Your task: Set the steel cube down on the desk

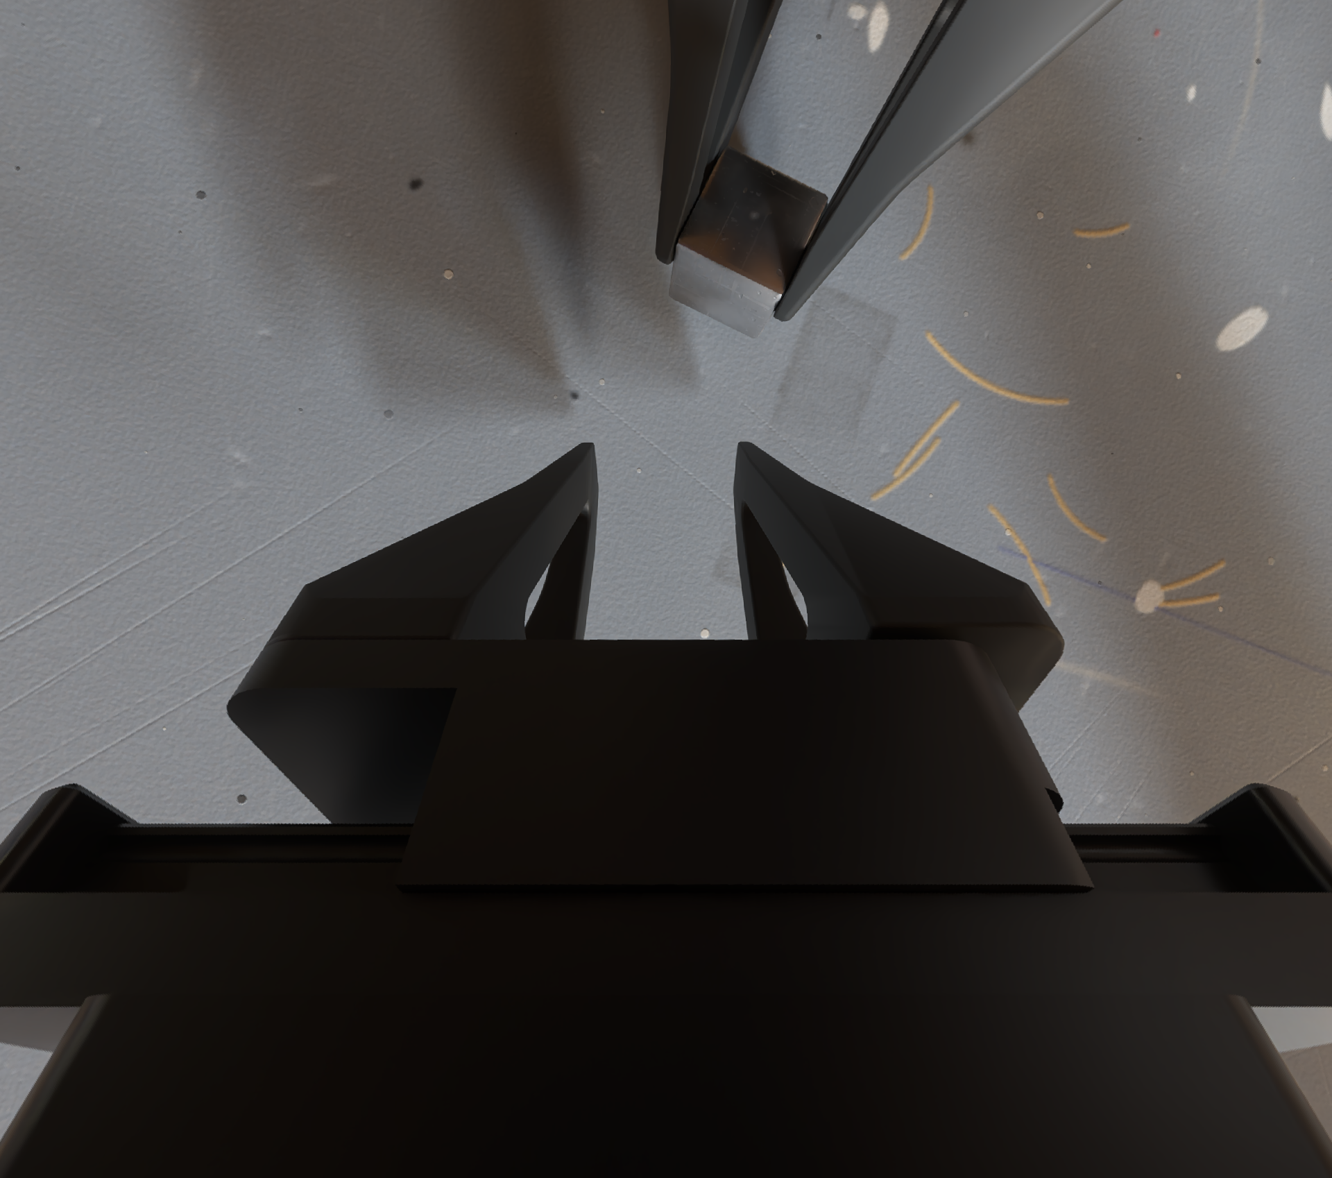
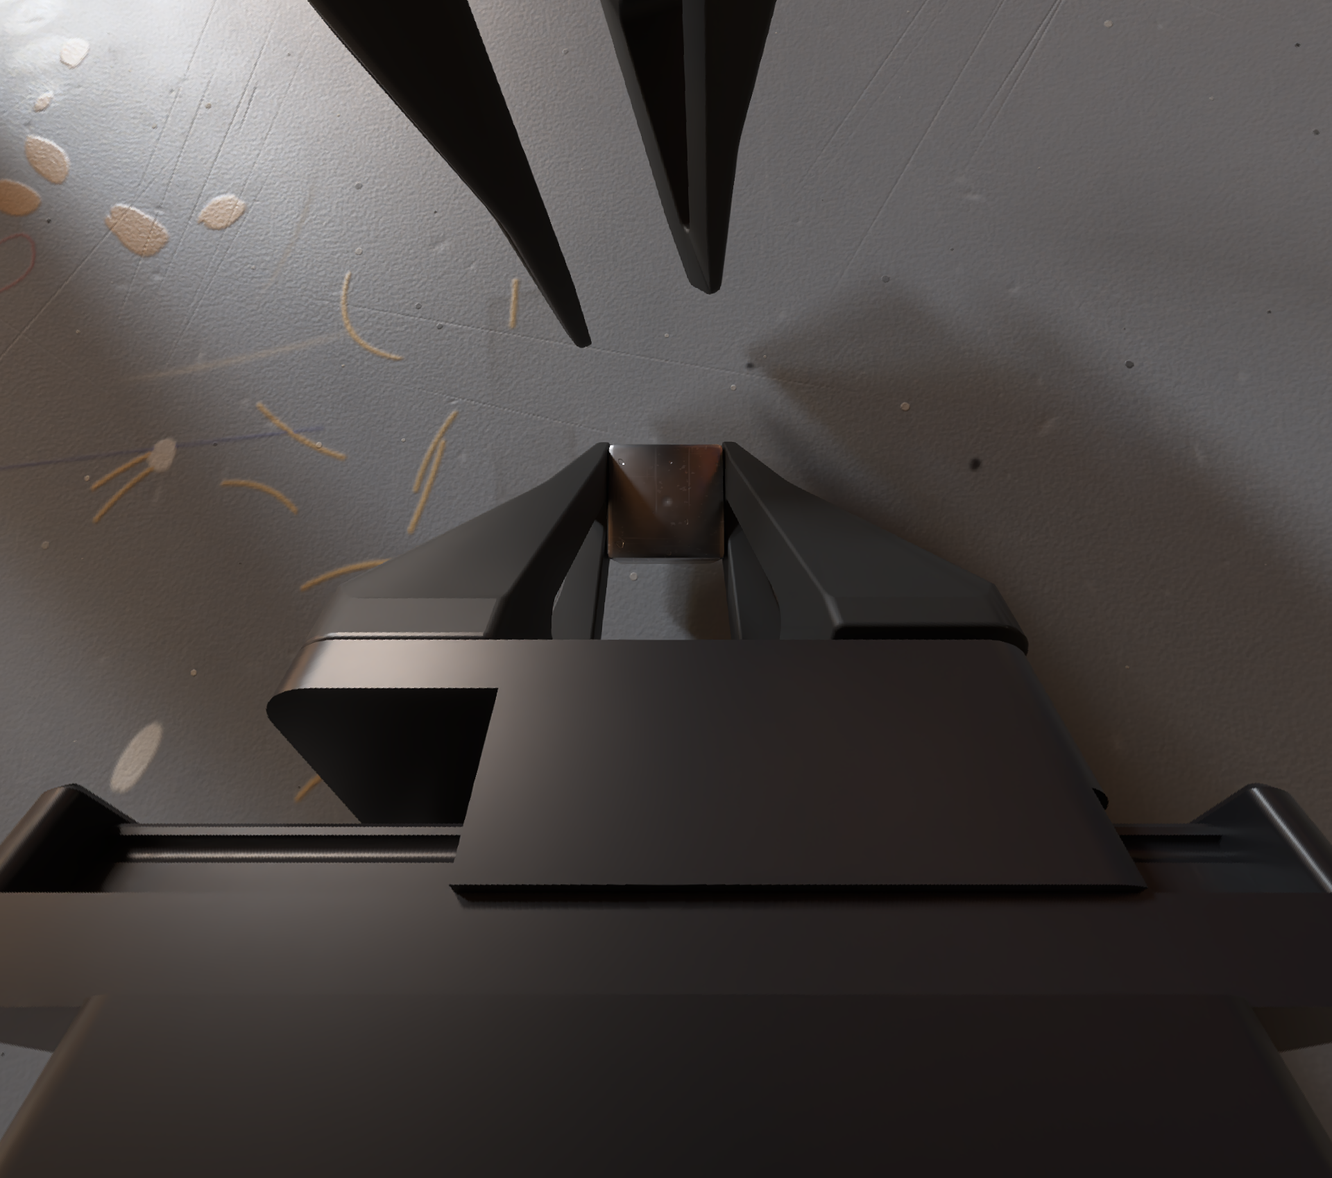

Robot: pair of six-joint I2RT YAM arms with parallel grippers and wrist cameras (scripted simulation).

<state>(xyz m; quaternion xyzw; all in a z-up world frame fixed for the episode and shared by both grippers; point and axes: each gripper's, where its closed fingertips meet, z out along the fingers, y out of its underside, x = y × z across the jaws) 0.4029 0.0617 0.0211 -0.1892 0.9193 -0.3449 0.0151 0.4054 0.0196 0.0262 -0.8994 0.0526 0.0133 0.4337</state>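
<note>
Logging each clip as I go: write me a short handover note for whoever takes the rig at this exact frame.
Right end effector: shut on the steel cube, pinched at the fingertips.
Left end effector: open, holding nothing, facing the right one close by.
Cube: above the grey desk, marked with tan scratches; whether it touches the surface I cannot tell.
Done: cube grasped and carried.
Left: lower it if needed, open the right fingers, withdraw.

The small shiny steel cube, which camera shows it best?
The left wrist view: the small shiny steel cube shows two faces, clamped in the right pincer. The right wrist view shows one shadowed face.
</note>
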